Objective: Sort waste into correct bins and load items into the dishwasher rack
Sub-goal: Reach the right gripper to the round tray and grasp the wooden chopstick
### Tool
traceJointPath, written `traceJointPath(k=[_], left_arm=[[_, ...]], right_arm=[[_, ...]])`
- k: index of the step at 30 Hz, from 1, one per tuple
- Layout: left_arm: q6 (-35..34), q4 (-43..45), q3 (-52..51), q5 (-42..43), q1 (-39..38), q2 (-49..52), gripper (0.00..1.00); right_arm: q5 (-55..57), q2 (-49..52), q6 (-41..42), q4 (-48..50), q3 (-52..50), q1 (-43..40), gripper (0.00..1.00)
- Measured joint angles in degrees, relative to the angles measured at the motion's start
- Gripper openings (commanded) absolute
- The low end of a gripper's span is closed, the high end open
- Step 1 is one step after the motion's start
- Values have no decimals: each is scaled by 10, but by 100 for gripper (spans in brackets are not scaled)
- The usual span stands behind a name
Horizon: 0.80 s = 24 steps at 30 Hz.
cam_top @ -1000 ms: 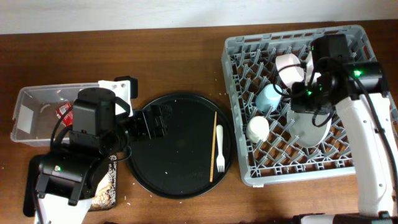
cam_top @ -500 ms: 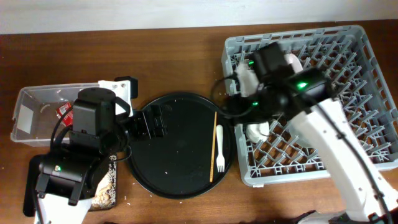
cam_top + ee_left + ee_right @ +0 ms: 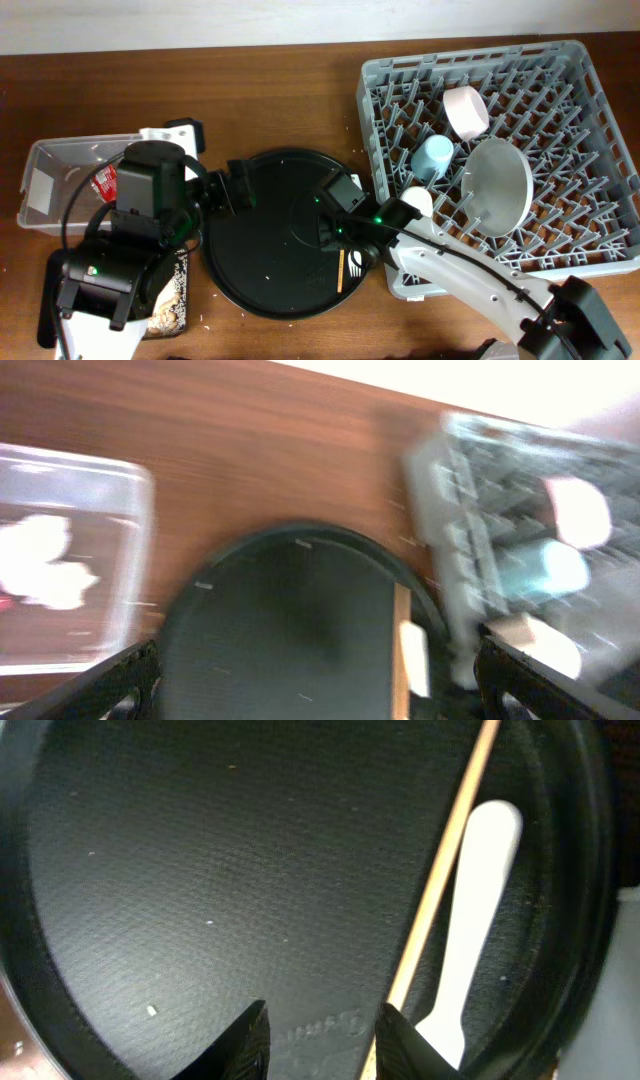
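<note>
The grey dishwasher rack [image 3: 366, 120] holds the pinkish-white bowl [image 3: 465, 110], light blue cup [image 3: 433, 156], cream cup [image 3: 416, 202] and pale grey plate [image 3: 498, 186]. My right gripper [image 3: 336, 218] is open and empty, low over the round black tray. In the right wrist view its jaws [image 3: 320, 1040] sit just left of the wooden chopstick [image 3: 440, 890], which runs past the right finger, and the white fork [image 3: 475, 920]. My left gripper [image 3: 228, 190] is open and empty over the tray's left edge. The clear tub [image 3: 50, 160] holds the red wrapper [image 3: 103, 178] and a white tissue [image 3: 40, 555].
The large round black tray [image 3: 270, 250] lies between the tub and the rack. A shallow black tray with brownish scraps [image 3: 170, 295] lies partly hidden under my left arm. My right arm crosses the rack's front left corner. The left wrist view is blurred.
My right arm has left the rack and swung left and down over the round tray, near the chopstick and fork. My left gripper has shifted slightly toward the back.
</note>
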Motion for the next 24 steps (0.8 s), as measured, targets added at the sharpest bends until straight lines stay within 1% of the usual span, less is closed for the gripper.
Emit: traceJointPath(k=[1,2,3,6,10,11,12,17,19,20,21,22,23,24], left_arm=[[0,0,0,-23,0,0,99],[0,0,0,-72,0,0,99],[0,-1,0,-96,1,0,99],[0,-11,0,-134,1,0,99],[0,-37,0,-147,1,0,99],[0,-39,0,-147,1,0,99],[0,-39,0,-147,1,0,99],[0,-39,0,-151,0,0,99],[0,-39,0,-151,1,0,99],[0,-40,0,-151,0,0,99],[0,-40,0,-151,1,0,99],[0,-40,0,-151,0,0,99],[0,-41,0,-151,0,0,99],[0,-42,0,-151,0,0,99]], right_arm=[[10,3,4,1,-1,0,34],[23,15,10,4,-3,0,34],[28,22,12,4,-4,0,34],[41,72,37,11,-6,0,34],[45,112,52,16,-7,0,33],[45,114,54,16,-7,0,33],[45,114,56,17,-7,0,29],[45,118,65,24,-7,0,28],[45,134,69,31,-8,0,28],[47,138,69,31,-7,0,26],[49,138,69,33,-7,0,22],[52,139,69,34,-7,0,17],[56,139,69,34,-7,0,9],[58,140,71,33,-7,0,9]])
